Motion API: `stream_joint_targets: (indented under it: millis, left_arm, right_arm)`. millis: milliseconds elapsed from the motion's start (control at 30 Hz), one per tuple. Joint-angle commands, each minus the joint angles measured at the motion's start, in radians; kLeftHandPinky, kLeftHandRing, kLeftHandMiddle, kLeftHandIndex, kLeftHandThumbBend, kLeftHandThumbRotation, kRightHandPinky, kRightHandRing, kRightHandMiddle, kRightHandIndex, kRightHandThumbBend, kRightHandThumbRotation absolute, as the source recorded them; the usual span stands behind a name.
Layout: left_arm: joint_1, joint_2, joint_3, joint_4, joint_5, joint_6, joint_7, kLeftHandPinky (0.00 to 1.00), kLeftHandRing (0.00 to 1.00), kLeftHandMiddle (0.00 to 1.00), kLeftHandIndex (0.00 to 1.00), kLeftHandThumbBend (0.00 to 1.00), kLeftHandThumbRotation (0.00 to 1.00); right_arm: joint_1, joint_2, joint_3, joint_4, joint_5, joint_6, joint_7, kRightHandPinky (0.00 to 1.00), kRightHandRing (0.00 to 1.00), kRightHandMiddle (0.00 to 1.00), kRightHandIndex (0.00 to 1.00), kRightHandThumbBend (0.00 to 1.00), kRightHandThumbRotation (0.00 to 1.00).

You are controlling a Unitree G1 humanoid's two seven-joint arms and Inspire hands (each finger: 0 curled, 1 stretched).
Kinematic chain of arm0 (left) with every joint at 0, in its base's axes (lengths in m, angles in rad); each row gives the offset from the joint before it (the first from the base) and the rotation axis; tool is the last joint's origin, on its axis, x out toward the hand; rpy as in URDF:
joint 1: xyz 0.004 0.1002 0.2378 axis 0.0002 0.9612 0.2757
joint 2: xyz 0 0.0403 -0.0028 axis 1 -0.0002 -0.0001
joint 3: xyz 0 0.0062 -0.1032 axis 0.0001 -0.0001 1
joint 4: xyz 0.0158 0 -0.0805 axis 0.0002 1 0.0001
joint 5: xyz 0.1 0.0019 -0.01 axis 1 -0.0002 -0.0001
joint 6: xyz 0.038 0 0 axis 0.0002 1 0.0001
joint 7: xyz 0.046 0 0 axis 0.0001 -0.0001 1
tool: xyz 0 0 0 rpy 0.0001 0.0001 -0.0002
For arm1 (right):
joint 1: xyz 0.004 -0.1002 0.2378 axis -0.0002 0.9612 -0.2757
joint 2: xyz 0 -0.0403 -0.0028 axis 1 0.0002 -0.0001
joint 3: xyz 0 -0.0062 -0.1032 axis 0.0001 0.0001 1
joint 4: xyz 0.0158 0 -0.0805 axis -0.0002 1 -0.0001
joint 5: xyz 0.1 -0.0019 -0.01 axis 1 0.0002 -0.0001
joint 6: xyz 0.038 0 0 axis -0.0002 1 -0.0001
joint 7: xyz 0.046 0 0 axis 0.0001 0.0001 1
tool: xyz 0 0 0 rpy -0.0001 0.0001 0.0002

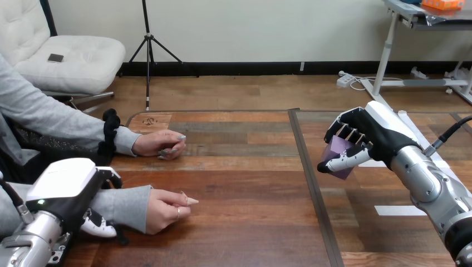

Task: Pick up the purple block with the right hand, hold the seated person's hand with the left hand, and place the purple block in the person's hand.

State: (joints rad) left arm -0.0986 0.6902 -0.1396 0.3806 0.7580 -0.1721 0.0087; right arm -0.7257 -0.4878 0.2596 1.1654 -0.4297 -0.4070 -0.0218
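The purple block (pixel 338 157) is lifted above the right part of the table, and my right hand (pixel 372 136) is shut on it, fingers over its top and thumb along its front. At the lower left, my left hand (pixel 67 186) sits on the grey-sleeved forearm of the person's near arm, with fingers curled over the sleeve and the thumb below it. The person's near hand (pixel 166 208) rests on the table just past my left hand, loosely closed with a finger pointing right. Farther back lies the person's other hand (pixel 160 144), also loosely closed on the table.
A dark seam (pixel 310 183) runs front to back across the wooden table between the two sides. White tape strips (pixel 398 210) lie on the right part, under my right arm. The table's far edge (pixel 222 111) is beyond the person's far hand.
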Motion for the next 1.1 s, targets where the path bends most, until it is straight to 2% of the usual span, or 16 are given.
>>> stream_joint_targets:
  millis: [0,100,233,333,800,1067]
  left_arm:
    - [-0.041,0.002,-0.008,0.011,0.000,0.006,0.012,0.49,0.59,0.63,0.65,0.93,0.01]
    - [-0.042,-0.007,-0.013,0.011,-0.005,0.003,0.032,0.41,0.50,0.55,0.57,0.90,0.00]
    - [-0.040,-0.012,-0.010,0.009,-0.020,0.002,0.033,0.33,0.41,0.47,0.49,0.87,0.00]
    - [-0.040,-0.019,-0.006,0.020,-0.038,-0.010,0.040,0.31,0.38,0.45,0.47,0.87,0.00]
    - [-0.042,-0.018,-0.010,0.037,-0.079,-0.045,0.043,0.25,0.32,0.40,0.43,0.84,0.00]
    - [-0.039,-0.019,-0.011,0.029,-0.093,-0.033,0.030,0.25,0.32,0.40,0.42,0.81,0.00]
  right_arm:
    - [-0.029,-0.020,-0.028,-0.026,0.020,-0.004,-0.009,0.41,0.45,0.47,0.47,0.77,0.00]
    - [-0.026,-0.021,-0.028,-0.026,0.018,-0.011,-0.014,0.41,0.45,0.47,0.47,0.77,0.00]
    - [-0.027,-0.020,-0.028,-0.025,0.019,-0.008,-0.012,0.40,0.44,0.47,0.47,0.77,0.00]
    - [-0.027,-0.021,-0.029,-0.025,0.020,-0.010,-0.011,0.40,0.44,0.47,0.47,0.77,0.00]
    - [-0.025,-0.020,-0.033,-0.029,0.024,-0.006,-0.010,0.40,0.44,0.47,0.47,0.77,0.00]
    - [-0.024,-0.020,-0.033,-0.030,0.023,-0.006,-0.013,0.40,0.44,0.47,0.47,0.77,0.00]
